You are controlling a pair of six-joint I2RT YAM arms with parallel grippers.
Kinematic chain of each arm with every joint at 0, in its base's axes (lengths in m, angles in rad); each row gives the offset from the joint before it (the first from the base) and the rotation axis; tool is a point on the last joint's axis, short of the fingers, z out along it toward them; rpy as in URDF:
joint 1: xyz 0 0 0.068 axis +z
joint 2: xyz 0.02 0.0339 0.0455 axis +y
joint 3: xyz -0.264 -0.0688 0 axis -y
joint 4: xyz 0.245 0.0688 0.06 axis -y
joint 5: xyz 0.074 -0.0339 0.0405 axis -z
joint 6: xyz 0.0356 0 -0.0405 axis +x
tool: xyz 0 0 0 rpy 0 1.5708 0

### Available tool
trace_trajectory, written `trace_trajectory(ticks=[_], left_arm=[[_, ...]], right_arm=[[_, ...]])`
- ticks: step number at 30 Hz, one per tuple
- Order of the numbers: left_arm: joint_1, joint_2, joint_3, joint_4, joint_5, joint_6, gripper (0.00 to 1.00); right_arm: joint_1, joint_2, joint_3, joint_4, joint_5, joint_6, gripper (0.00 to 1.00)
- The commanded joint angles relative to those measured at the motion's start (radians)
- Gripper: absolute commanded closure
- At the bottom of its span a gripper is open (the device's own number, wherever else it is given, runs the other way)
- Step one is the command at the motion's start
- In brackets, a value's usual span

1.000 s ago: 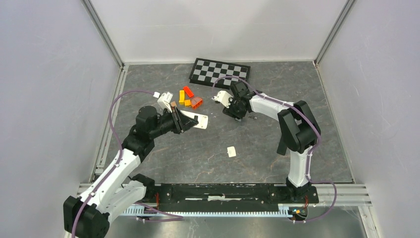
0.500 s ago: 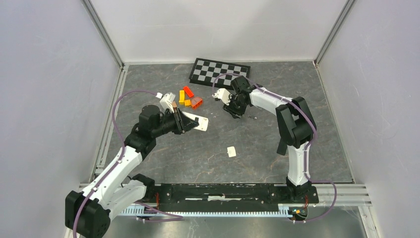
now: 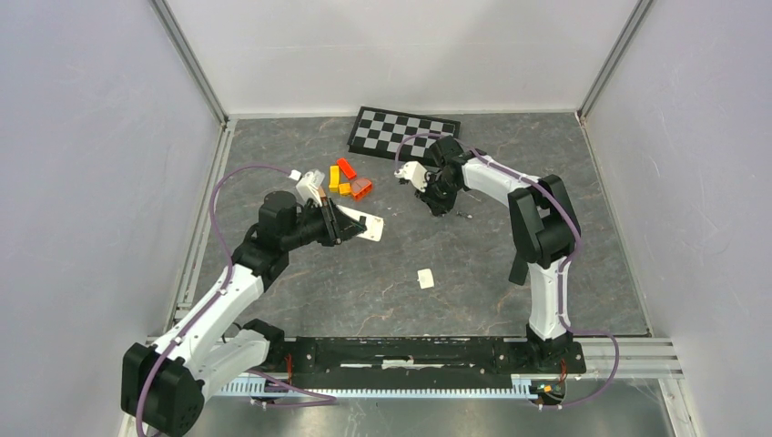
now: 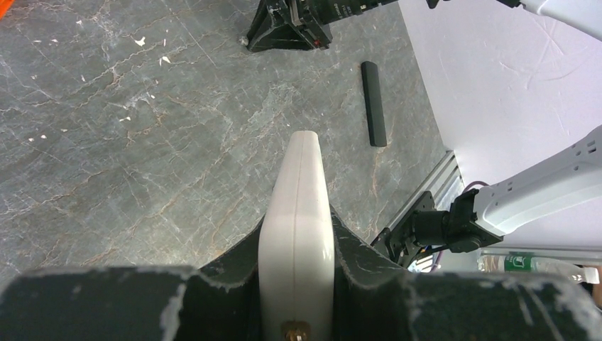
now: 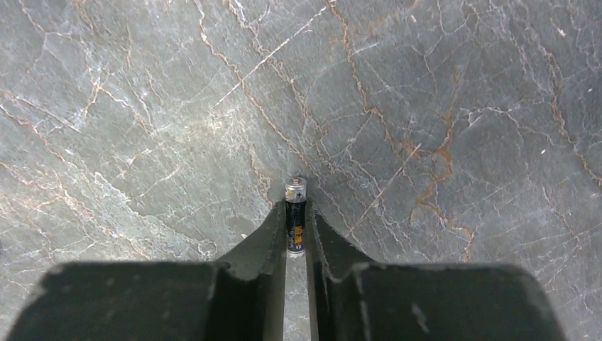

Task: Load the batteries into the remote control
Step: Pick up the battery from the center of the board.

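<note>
Left end effector (image 4: pixel 297 238) is clamped shut on the slim white plastic remote control (image 4: pixel 298 185) at 9 o'clock of the grey marbled counter (image 3: pixel 473 264), and a small dark cylindrical battery (image 5: pixel 296 192) is pinched in the near-closed right end effector (image 5: pixel 296 213) at 2 o'clock.

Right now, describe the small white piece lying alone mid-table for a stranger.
Start at the black-and-white chequered board at the grey table's far edge and come straight toward the arm bases. The small white squarish piece lies in the open middle. Unlike the orange and red blocks, it lies alone.
</note>
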Motion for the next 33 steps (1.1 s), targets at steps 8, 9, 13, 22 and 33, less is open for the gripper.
trace_trajectory(ticks=[8,9,13,22,33], left_arm=[[0.001,0.003,0.042,0.067,0.016,-0.006,0.98],[0.002,0.001,0.037,0.071,0.011,-0.011,0.98],[0.002,-0.013,0.008,0.118,-0.010,-0.036,0.98],[0.002,-0.047,-0.050,0.189,-0.074,-0.079,0.98],[0.000,-0.039,-0.156,0.438,-0.030,-0.237,0.98]], right_arm=[[-0.010,-0.022,-0.107,0.065,0.032,0.082,0.94],[-0.010,-0.039,-0.130,0.098,0.021,0.109,0.94],[-0.010,-0.153,-0.267,0.267,-0.013,0.238,0.93],[-0.010,-0.447,-0.526,0.564,-0.055,0.521,0.91],[0.035,-0.832,-0.777,0.922,-0.055,1.098,0.89]])
